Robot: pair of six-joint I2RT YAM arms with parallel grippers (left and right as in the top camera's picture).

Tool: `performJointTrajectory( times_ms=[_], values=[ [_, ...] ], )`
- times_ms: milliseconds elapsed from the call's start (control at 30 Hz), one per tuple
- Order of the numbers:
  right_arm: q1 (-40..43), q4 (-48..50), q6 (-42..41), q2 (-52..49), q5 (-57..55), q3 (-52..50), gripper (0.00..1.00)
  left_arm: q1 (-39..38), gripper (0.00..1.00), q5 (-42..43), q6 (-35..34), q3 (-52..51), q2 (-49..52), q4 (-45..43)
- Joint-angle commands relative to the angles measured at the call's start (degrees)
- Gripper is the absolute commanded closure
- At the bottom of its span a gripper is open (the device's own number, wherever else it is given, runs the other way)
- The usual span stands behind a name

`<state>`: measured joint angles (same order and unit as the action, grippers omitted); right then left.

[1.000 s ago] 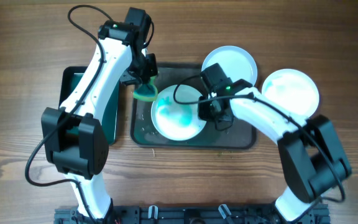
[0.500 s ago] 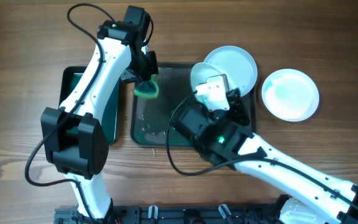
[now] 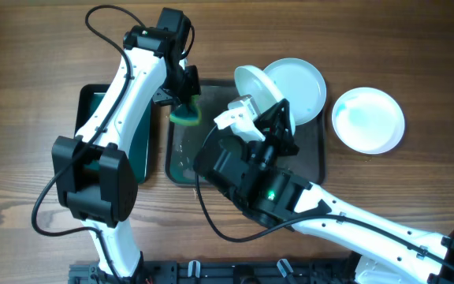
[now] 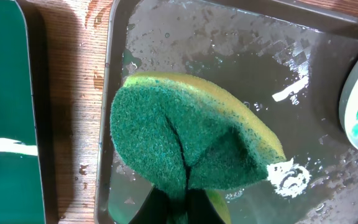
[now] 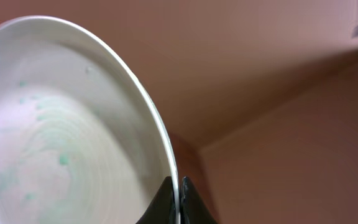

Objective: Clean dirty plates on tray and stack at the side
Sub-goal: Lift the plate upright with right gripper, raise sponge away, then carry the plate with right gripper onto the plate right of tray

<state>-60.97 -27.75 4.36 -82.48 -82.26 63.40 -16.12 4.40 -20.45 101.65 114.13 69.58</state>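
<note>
My right gripper [image 3: 272, 109] is shut on the rim of a white plate [image 3: 256, 88] and holds it tilted, high above the dark grey tray [image 3: 181, 162]. In the right wrist view the plate [image 5: 61, 143] shows a few teal specks, with its rim between the fingers [image 5: 180, 199]. My left gripper [image 3: 181, 101] is shut on a yellow-green sponge [image 3: 185, 115] over the tray's back left corner. The left wrist view shows the sponge [image 4: 185, 143] above the wet tray [image 4: 229, 50]. A second white plate [image 3: 302, 83] lies at the tray's back right. A pale blue plate [image 3: 369, 118] lies on the table to the right.
A smaller black tray with a green inside [image 3: 89, 110] stands left of the grey tray, partly under my left arm; it also shows in the left wrist view [image 4: 5, 93]. Water drops and white foam [image 4: 288, 177] lie on the grey tray. My right arm spans the table's front right.
My right gripper has lifted the white plate off the tray and tilted it up, rising toward the camera. The left gripper with the sponge has barely moved.
</note>
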Motion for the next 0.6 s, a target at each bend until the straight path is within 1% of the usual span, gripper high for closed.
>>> performJointTrajectory(
  times_ms=[0, 33, 67, 100, 133, 167, 200, 267, 300, 333, 367, 433, 500, 567],
  values=[
    [1.4, -3.7, -12.5, 0.9, 19.3, -0.2, 0.96, 0.0, 0.96, 0.7, 0.5, 1.1, 0.0, 0.4],
    [3.6, -6.7, -21.7, 1.0, 27.7, -0.2, 0.96, 0.0, 0.96, 0.7, 0.5, 1.1, 0.0, 0.7],
    [7.1, -8.8, -28.4, 1.0, 38.5, -0.2, 0.96, 0.0, 0.96, 0.7, 0.5, 1.1, 0.0, 0.8],
    [11.1, -9.5, -30.9, 1.0, 49.6, -0.2, 0.96, 0.0, 0.96, 0.7, 0.5, 1.1, 0.0, 0.9],
    [16.8, -9.6, -31.5, 1.0, 62.6, -0.2, 0.96, 0.0, 0.96, 0.7, 0.5, 1.1, 0.0, 0.9],
    [22.4, -9.6, -31.3, 1.0, 72.0, -0.2, 0.96, 0.0, 0.96, 0.7, 0.5, 1.1, 0.0, 0.9],
    [28.4, -10.2, -31.3, 1.0, 79.1, -0.2, 0.96, 0.0, 0.96, 0.7, 0.5, 1.1, 0.0, 0.9],
    [38.6, -12.0, -31.6, 1.0, 88.5, -0.2, 0.96, 0.0, 0.96, 0.7, 0.5, 1.1, 0.0, 0.9],
    [43.6, -13.2, -32.5, 1.0, 90.5, -0.2, 0.96, 0.0, 0.96, 0.7, 0.5, 1.1, 0.0, 0.9],
    [49.3, -15.2, -34.8, 1.0, 90.5, -0.2, 0.96, 0.0, 0.96, 0.7, 0.5, 1.1, 0.0, 0.9],
    [54.2, -16.5, -35.1, 1.0, 90.4, -0.2, 0.96, 0.0, 0.96, 0.7, 0.5, 1.1, 0.0, 0.9],
    [61.5, -19.1, -36.8, 1.0, 87.8, -0.2, 0.96, 0.0, 0.96, 0.7, 0.5, 1.1, 0.0, 0.9],
    [67.9, -21.2, -36.7, 1.0, 84.5, -0.2, 0.96, 0.0, 0.96, 0.7, 0.5, 1.1, 0.0, 0.9],
    [70.8, -22.4, -36.7, 1.0, 78.1, -0.2, 0.96, 0.0, 0.96, 0.7, 0.5, 1.1, 0.0, 0.9]
  ],
)
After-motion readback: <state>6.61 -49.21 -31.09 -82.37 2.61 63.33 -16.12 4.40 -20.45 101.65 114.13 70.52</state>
